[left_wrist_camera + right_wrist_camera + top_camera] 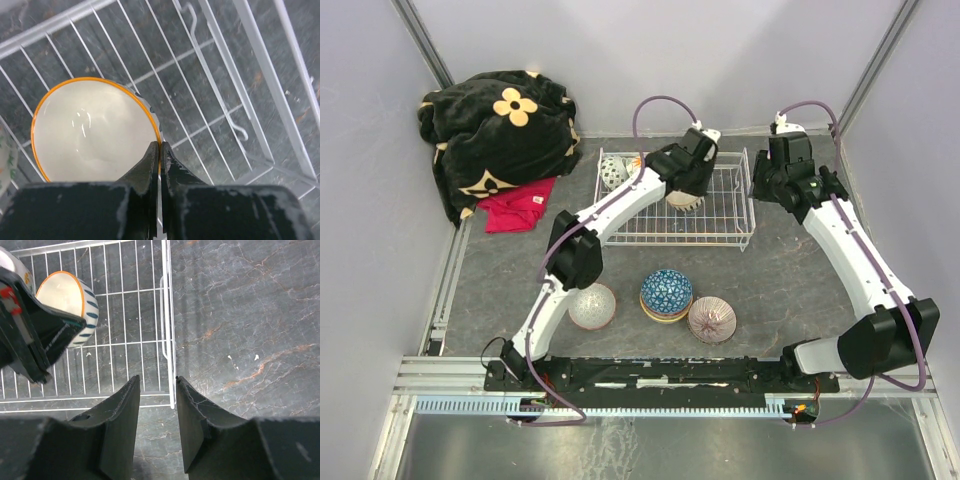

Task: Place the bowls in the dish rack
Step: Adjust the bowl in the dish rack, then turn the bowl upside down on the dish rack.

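Where left jaws pinch, bowl (95,135) rim hidden, dish rack (50,26) cropped

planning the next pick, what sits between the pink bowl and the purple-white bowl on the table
The blue-topped bowl stack sits between the pink bowl and the purple-white bowl; the top external view shows it.

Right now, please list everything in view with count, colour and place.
rack: one, white, far mid-table
striped bowl: one, cream with orange rim, within the rack
spotted bowl: one, black-and-white, rack's left end
blue bowl: one, blue, mid-table, on a lower bowl
pink bowl: one, pink, left of blue bowl
purple-white bowl: one, right of blue bowl
blanket: one, black-and-yellow, far left
cloth: one, red, beside blanket
left pincer: one, black, shut on striped bowl
right pincer: one, black, open, above rack's right edge
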